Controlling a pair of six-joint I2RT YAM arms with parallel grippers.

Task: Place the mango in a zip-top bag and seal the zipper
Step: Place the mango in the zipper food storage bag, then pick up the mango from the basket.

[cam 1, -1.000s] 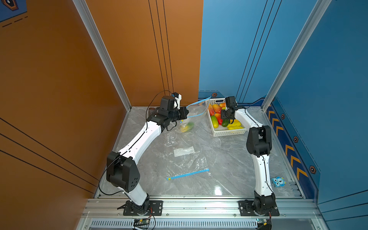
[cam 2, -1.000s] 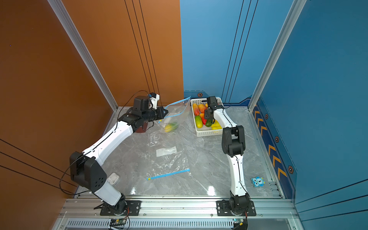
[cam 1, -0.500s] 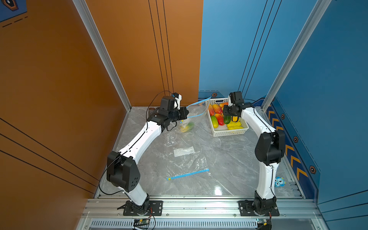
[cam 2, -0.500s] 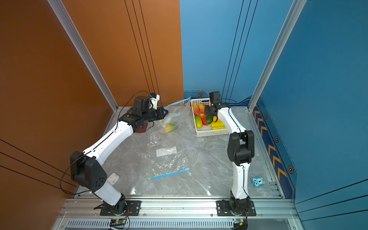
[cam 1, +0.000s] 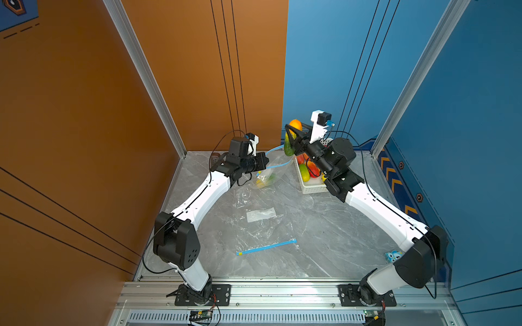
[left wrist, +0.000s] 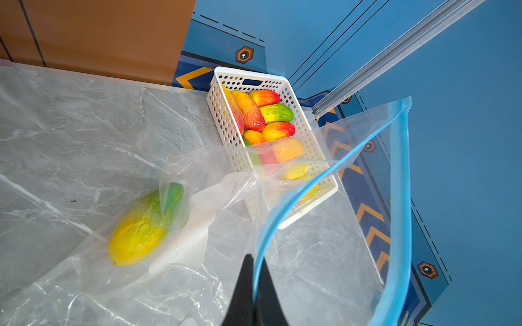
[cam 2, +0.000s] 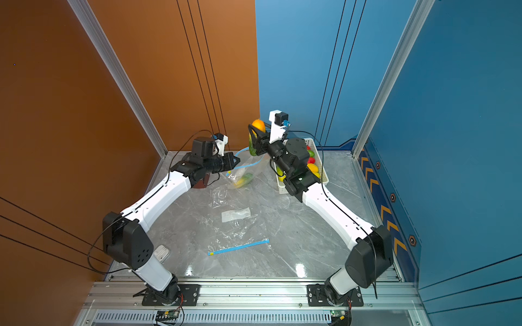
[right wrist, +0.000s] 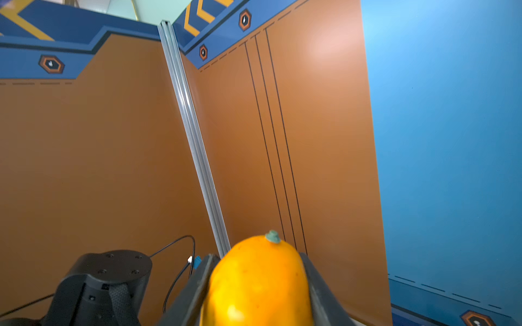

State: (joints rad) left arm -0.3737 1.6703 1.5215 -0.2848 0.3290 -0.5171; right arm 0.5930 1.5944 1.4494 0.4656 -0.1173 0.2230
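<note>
- Two white-and-black robot arms are reaching over a grey marble worktop.
- The left gripper is pinching the blue zipper edge of the open zip-top bag, with its two fingers pressed together on the plastic, and is holding the bag's mouth up.
- One bagged mango, yellow and green, is lying inside that bag, low against the worktop.
- The right gripper is holding the raised mango, orange on top, with one finger on each side, high in the air just beside the bag's mouth.
- One white perforated basket is sitting by the blue wall and holding at least seven mangoes; the bag is covering part of it.
- A second, flat zip-top bag is lying on the worktop between the arms.
</note>
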